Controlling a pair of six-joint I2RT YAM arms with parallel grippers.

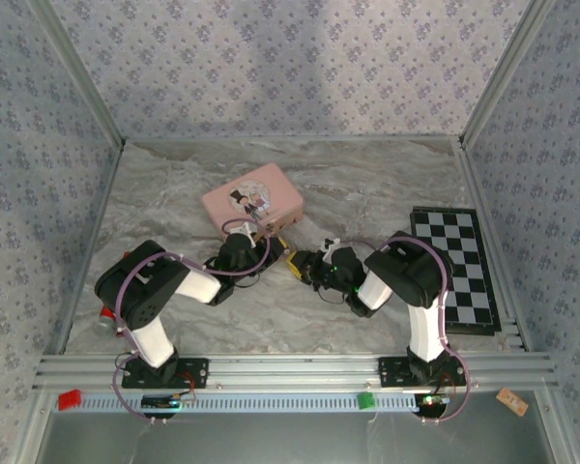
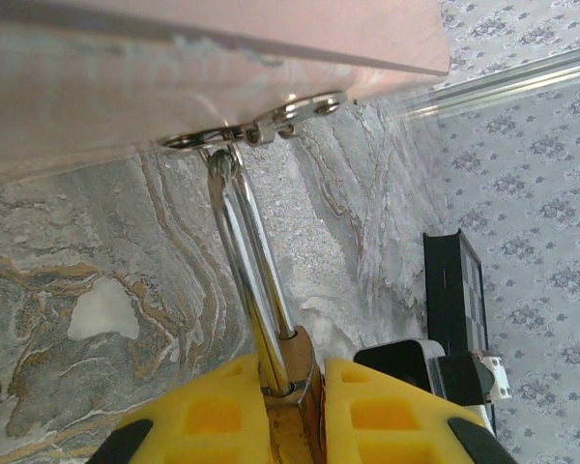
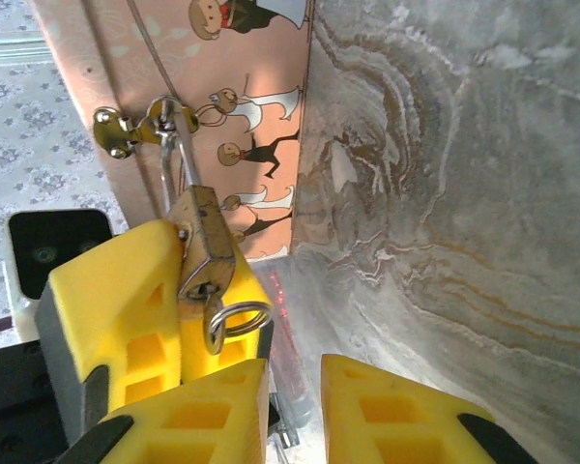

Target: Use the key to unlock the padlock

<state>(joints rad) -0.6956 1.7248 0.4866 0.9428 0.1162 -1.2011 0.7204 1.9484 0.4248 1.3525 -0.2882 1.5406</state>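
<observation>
Padlock (image 3: pixel 203 246) seemingly within left gripper (image 2: pixel 295 379)

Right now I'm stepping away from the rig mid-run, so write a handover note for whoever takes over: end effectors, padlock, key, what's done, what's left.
Left end effector: shut on the padlock body, holding it out from the pink tin.
Right end effector: open and empty, close to the key but not touching it.
Padlock: its shackle is threaded through the tin's clasp and looks closed.
Key: appears seated in the padlock's bottom, with its ring attached.
Done: padlock gripped, key apparently inserted.
Left: grip the key, turn it, free the shackle.
</observation>
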